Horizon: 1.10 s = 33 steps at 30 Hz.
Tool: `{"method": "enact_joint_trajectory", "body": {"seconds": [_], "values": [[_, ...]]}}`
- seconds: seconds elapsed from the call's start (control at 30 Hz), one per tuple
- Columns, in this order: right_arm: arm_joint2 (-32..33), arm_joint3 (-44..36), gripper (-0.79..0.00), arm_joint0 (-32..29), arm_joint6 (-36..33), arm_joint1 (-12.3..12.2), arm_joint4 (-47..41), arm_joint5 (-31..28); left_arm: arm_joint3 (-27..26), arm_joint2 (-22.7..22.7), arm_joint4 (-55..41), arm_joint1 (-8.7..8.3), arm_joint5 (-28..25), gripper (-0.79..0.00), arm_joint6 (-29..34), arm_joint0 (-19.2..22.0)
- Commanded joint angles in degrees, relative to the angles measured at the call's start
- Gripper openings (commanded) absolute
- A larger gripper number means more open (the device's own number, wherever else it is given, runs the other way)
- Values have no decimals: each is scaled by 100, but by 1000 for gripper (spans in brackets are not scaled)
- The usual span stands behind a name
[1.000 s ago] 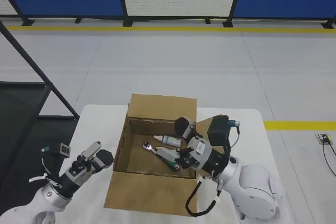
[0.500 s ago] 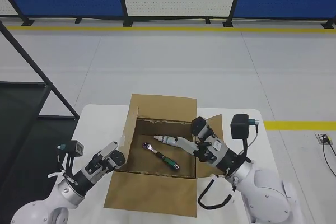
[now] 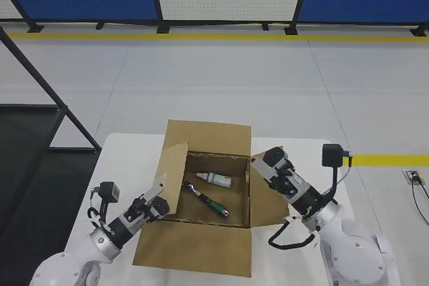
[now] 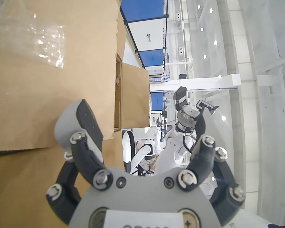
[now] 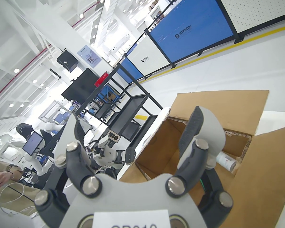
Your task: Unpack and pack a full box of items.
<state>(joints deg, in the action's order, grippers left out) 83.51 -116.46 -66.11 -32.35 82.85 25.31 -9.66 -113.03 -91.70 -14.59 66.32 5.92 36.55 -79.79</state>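
Top view shows the open brown cardboard box (image 3: 207,136) holding a small white bottle (image 3: 218,179), lying crosswise, and a silver green-handled ratchet (image 3: 206,199), lying diagonally; the right gripper (image 3: 267,166), fingers spread, seems nearer the bottle than the left gripper (image 3: 157,201), also spread

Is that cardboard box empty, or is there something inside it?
Not empty. In the top view the cardboard box, flaps open, holds a small white bottle and a green-handled wrench lying on its floor.
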Motion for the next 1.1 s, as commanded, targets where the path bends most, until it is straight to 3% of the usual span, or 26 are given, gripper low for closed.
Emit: {"method": "enact_joint_trajectory", "body": {"seconds": [0.0,0.37,0.67,1.07], "values": [[0,0,0,0,0,0,-1,1,45,72,49,-4,34,0,6,51],[756,87,0,-312,400,-102,426,1200,263,228,95,-22,136,0,-47,225],[826,538,0,-285,-645,-208,182,1508,380,355,214,-42,211,0,-23,327],[461,795,0,34,-1757,-308,-947,765,462,429,289,-67,263,0,-84,355]]}}
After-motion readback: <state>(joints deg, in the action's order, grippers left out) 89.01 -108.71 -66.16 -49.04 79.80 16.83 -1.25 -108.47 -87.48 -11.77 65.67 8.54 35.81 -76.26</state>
